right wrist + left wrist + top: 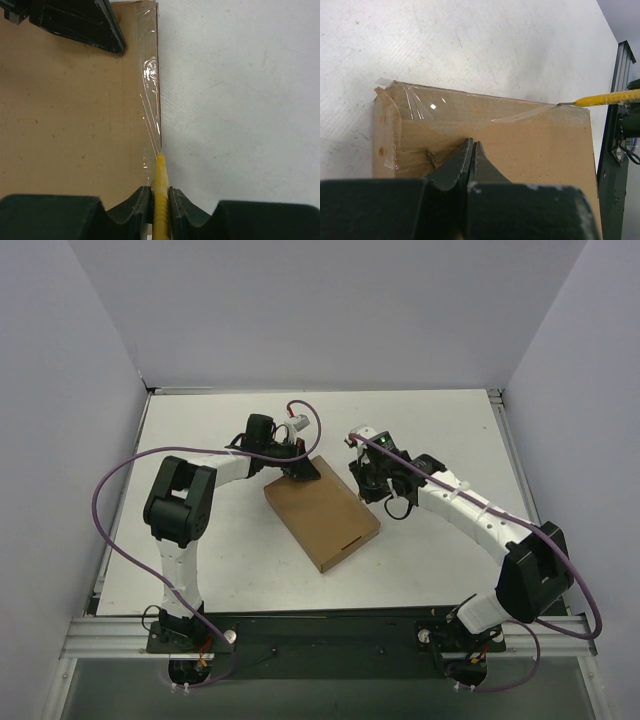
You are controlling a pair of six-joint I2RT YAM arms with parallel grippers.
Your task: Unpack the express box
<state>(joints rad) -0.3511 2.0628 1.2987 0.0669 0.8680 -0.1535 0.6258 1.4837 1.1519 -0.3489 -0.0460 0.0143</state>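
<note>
Two arms are working on the express box (pixel 322 512). The box lies flat on the white bench (pixel 200 430), roughly centre, turned diagonal to the bench edges, lid closed. It's plain brown cardboard with a narrow slot in the top face towards its near-right end.

On the left arm (pixel 180 502), the left jaws are fully together with nothing between them. The fingertips (pixel 466 156) sit over the box (pixel 530 145) top face near its far corner. It looks like contact, but I can't confirm that from the wrist view. The cardboard skin has a small ragged torn patch just left of the tips.

On the right arm (pixel 470 508), the right jaws are clamped on a yellow utility knife (pixel 160 175), which points straight out ahead. The knife tip is at the top edge of the box (pixel 70 115), right on the clear tape (pixel 150 85) running along that edge. The left wrist view shows the same from the other side. There the knife (pixel 610 98) comes in from the right, and its short metal blade touches the tape (pixel 520 114) on the long right edge of the lid.

The tape is wrinkled and glossy. It wraps over the long right edge and down the far corner, where a loose end sticks out onto the bench. I can't tell whether it's cut through anywhere.

The right wrist view also catches the dark left fingers (pixel 85 25) over the box top, upper left. Purple cables (pixel 100 502) loop off both arms.
</note>
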